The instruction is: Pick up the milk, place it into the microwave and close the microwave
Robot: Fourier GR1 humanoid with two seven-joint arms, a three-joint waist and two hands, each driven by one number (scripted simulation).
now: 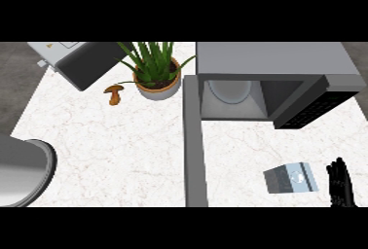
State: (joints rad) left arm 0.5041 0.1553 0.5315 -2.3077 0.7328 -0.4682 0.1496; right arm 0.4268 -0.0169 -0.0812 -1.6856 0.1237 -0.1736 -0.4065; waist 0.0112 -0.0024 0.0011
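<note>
White marbled counter point(115, 146) with a potted plant point(155, 73).

The milk carton point(290, 178) is lying on the white counter point(108, 146) near its front edge, at the right side. The right hand point(340, 183) is showing just beside the carton, at the right edge, with fingers straight and pointing up, not touching it. The microwave point(277, 73) is standing at the back right with its door point(193, 146) hanging open. A potted plant point(156, 73) and a brown mushroom point(114, 94) are sitting near the back edge, left of the microwave.
</note>
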